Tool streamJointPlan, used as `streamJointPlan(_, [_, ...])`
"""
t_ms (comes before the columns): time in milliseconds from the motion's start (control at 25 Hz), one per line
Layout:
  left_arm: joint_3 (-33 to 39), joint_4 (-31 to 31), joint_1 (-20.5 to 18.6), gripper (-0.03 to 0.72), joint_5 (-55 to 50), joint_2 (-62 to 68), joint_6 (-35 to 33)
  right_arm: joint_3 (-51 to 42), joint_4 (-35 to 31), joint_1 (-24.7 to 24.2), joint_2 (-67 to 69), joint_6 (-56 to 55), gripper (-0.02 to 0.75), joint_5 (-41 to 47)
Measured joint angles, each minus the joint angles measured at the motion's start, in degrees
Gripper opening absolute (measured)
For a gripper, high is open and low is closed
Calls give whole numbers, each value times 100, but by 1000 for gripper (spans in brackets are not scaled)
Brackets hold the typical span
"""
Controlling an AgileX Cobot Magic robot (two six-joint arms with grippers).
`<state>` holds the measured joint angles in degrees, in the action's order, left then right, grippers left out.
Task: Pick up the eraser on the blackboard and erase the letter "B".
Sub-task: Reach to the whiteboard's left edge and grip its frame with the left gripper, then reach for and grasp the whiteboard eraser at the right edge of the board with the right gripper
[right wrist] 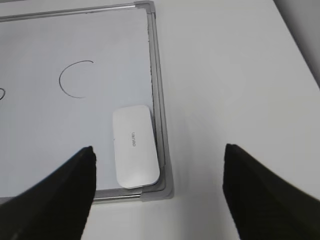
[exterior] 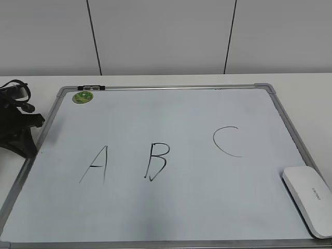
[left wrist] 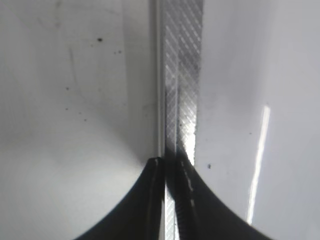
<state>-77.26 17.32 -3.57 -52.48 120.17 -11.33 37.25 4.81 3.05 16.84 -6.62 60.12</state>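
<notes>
At the blackboard's (exterior: 171,218) near right corner, the eraser (right wrist: 134,146) lies lengthwise along the frame, ahead and left of the right gripper (right wrist: 157,192), its jaws wide apart, empty.

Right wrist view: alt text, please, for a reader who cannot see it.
A white eraser lies in the board's near right corner, against the frame, with the letter C drawn above it. The open right hand hangs over it, fingers wide apart at the bottom edge.
</notes>
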Motion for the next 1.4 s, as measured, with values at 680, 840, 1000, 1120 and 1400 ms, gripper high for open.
streamJointPlan(680, [0,0,0,49,0,0,0,0,-665,148,3653,800,587,-346])
streamJointPlan(840, [0,0,0,52,-2,0,0,0,-637,406,4354,800,587,-785])
streamJointPlan(1000, [0,0,0,53,-2,0,0,31,-574,522,5059,725,587,-1124])
streamJointPlan(1120, [0,0,0,54,-2,0,0,198,-551,523,5628,630,588,-1305])
streamJointPlan(1400, [0,0,0,55,-2,0,0,608,-481,523,6745,603,588,-1661])
